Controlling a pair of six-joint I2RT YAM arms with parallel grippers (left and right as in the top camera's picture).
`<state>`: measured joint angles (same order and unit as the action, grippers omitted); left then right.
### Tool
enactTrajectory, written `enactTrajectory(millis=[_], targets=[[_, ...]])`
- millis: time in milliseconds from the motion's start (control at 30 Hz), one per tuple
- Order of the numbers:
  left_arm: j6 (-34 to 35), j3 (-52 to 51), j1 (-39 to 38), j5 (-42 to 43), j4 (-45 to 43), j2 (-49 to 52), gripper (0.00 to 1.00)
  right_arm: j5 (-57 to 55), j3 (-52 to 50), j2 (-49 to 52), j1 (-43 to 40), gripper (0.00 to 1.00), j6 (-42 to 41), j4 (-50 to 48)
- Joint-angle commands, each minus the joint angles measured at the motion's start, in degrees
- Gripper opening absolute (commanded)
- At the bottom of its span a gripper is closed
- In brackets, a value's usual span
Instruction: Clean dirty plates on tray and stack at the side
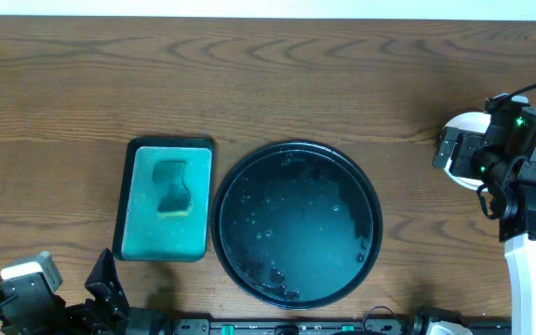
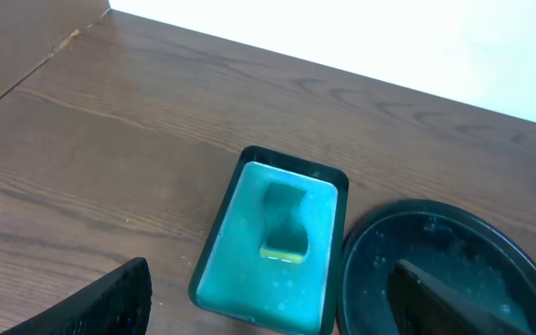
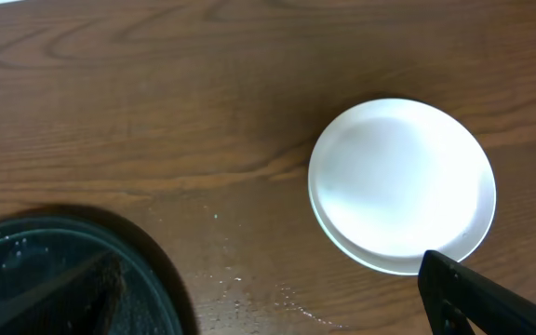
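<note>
the black tray (image 1: 296, 233) holds no plates, only beads of water. the plates (image 3: 400, 184) sit stacked on the bench (image 1: 249, 84) off to the tray's right, white one on top, just ahead of the right claw (image 3: 268, 263), whose fingers stand spread wide and empty. the left claw (image 2: 263, 274), also spread and empty, hangs over by the green sponge tray (image 2: 291, 166), so the right arm is far nearer. i'd say the job looks about done.
</note>
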<state>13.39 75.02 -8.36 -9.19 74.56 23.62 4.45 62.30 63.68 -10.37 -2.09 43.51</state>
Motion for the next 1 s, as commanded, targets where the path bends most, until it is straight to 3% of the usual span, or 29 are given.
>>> enactTrajectory(millis=[0, 567, 767, 967], targets=[[-0.9, 0.2, -0.1, -0.5, 0.0, 0.1, 0.81, -0.1, 0.5, 0.1, 0.6, 0.99, 0.9, 0.0], [-0.9, -0.4, -0.1, -0.5, -2.6, 0.1, 0.81, -0.1, 0.5, 0.1, 0.6, 0.99, 0.9, 0.0], [-2.1, -7.6, 0.7, -1.0, -20.4, -1.1, 0.81, -0.1, 0.5, 0.1, 0.6, 0.99, 0.9, 0.0], [-2.2, -25.0, 4.2, 0.2, -45.4, -9.5, 0.81, -0.1, 0.5, 0.1, 0.6, 0.99, 0.9, 0.0]])
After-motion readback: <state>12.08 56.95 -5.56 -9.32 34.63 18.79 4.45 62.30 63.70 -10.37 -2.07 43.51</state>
